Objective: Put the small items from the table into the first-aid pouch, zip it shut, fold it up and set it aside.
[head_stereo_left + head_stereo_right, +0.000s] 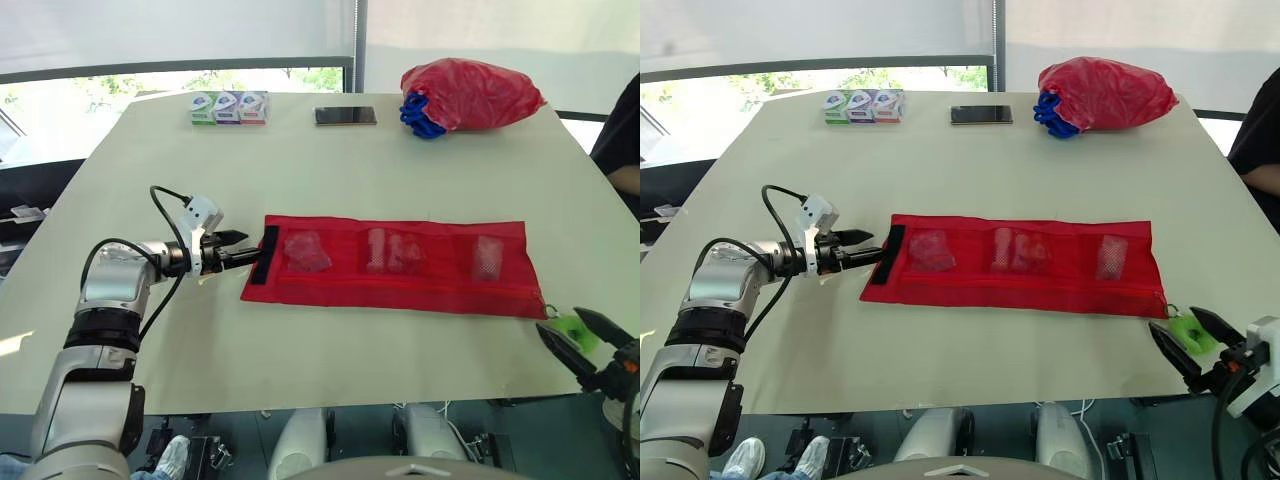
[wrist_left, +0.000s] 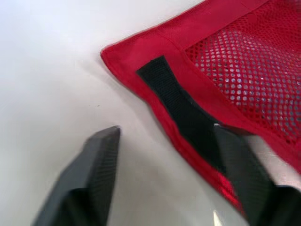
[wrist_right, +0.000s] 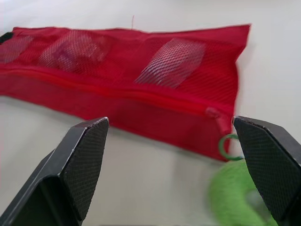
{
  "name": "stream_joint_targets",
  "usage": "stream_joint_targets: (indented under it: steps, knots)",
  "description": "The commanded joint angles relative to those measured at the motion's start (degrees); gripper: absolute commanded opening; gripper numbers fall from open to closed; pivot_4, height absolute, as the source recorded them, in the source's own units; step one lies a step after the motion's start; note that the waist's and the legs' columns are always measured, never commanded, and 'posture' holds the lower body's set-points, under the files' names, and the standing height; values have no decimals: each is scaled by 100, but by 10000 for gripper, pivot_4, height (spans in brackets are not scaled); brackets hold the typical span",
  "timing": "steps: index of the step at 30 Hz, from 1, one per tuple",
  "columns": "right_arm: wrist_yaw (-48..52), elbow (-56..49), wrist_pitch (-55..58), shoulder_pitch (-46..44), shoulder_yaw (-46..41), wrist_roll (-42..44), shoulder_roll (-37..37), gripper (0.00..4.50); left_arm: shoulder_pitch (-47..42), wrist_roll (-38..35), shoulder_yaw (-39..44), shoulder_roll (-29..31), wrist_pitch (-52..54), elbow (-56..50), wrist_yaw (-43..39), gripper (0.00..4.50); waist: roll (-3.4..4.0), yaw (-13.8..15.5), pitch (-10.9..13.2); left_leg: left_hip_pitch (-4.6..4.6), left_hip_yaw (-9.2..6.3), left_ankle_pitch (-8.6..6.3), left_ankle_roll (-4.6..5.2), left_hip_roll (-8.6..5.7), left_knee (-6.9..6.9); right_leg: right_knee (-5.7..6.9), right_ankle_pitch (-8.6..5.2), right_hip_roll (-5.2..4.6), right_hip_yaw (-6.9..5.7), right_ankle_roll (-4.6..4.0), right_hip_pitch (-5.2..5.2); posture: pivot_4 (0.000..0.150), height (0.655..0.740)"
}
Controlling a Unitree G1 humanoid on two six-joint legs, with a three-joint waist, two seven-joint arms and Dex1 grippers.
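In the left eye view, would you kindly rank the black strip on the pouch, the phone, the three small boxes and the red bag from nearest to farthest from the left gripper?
1. black strip, on the pouch end right at the left gripper.
2. three small boxes, far edge, straight ahead.
3. phone, far edge, further right.
4. red bag, far right corner.

Pouch [image 1: 400, 290] on the table [image 1: 350, 190]; behind it, left to right, 3 boxes [image 1: 229, 108], phone [image 1: 346, 116], bag [image 1: 470, 92]

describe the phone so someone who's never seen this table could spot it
Look along the far edge of the pale table. Between the row of three boxes and the bulging red bag lies the phone, the only flat, dark rectangle there.
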Motion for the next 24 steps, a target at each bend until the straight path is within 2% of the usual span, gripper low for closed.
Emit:
stream_joint_targets:
  steps: [1, 4, 7, 15, 24]
  knots:
    - [-12, -8, -489, -80, 59, -214, 120, 45000, -353, -374, 394, 98, -469, -130, -662, 44227, -3, 41, 1, -7, -6, 0, 1, -1, 5, -2, 0, 0, -6, 0, -1, 1500, 7400]
    - [-76, 145, -640, -54, 271, -623, 94, 45000, -440, -804, 485, 23, -434, -550, -1373, 44227, -3, 77, 2, -16, -13, -2, 3, -5, 11, -3, 0, -1, -16, 0, -3, 1500, 7400]
    - [-153, 92, -307, 60, 400, -585, 23, 45000, -244, -1099, 294, -5, -109, -1402, -1844, 44227, 0, 87, 4, -21, -12, -2, 3, -7, 11, -4, 0, 0, -15, 0, -1, 1500, 7400]
    - [-603, -374, 444, 378, 789, -277, 249, 45000, -10, -1596, -438, -238, 457, -3915, -2120, 44227, 3, 103, 5, -26, -18, -2, 4, -5, 15, -3, 0, 1, -16, -1, 1, 1500, 7400]
    - [-1987, -239, 1025, -50, 858, -468, 701, 45000, -413, -1906, -516, -398, 812, -4352, -2054, 44227, 5, 87, 3, -20, -17, -2, 4, -5, 15, -4, -1, 10, -14, 0, 1, 1500, 7400]
